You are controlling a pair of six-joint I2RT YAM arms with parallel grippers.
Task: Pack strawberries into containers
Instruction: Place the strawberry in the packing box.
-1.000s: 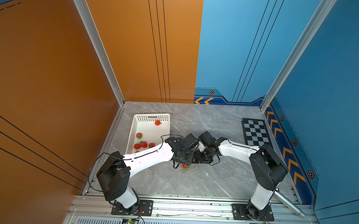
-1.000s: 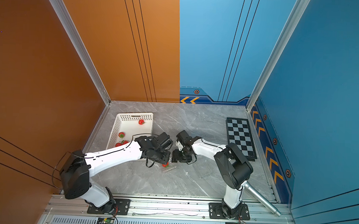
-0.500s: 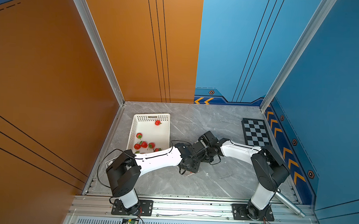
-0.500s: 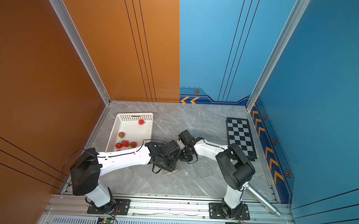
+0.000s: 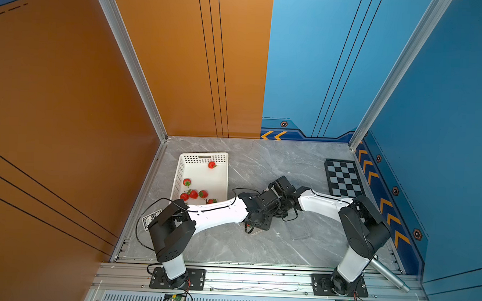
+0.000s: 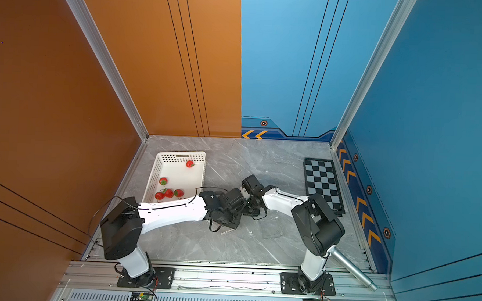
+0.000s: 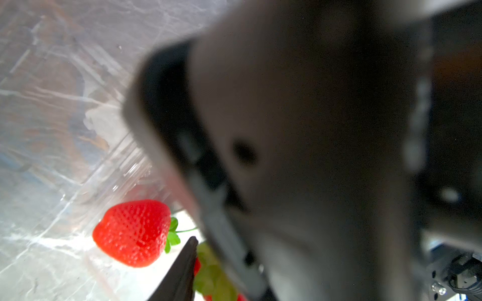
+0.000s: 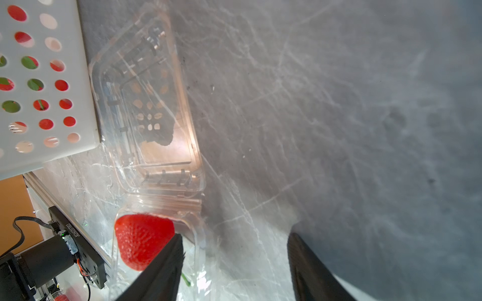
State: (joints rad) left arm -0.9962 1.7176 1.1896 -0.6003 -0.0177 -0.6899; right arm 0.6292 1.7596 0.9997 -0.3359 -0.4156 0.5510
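Closest in, the right gripper (image 8: 236,235) has its two dark fingers (image 8: 161,268) spread wide, with only clear plastic and bare grey table (image 8: 339,104) between them; they pinch nothing. One finger overlaps a strawberry (image 8: 143,239) lying in the tray half of an open clear container (image 8: 159,179), but whether finger and berry touch cannot be told. The lid half lies flat beyond the hinge, just beside the wall of the white basket (image 8: 52,146), whose holes show red and green inside. In the left wrist view a blurred dark body (image 7: 313,156) fills most of the frame, too close to make out. Of the left gripper (image 5: 259,223) only one finger (image 7: 180,271) shows there, so I cannot tell whether its fingers are spread or pinching something. A strawberry (image 7: 133,232) lies on clear plastic near that finger's tip. Behind the finger, the green cap and red slivers of a second strawberry (image 7: 208,273) are mostly hidden. In both top views the two wrists overlap mid-table, covering both sets of fingers and most of the container. A second clear container (image 5: 300,233), faint against the marble, lies apart on the right arm's side. Farther back, the basket holds loose strawberries (image 5: 193,194); six show in a top view, one cut off by the left arm (image 5: 217,214). A checkerboard (image 5: 343,178) lies at the far right.
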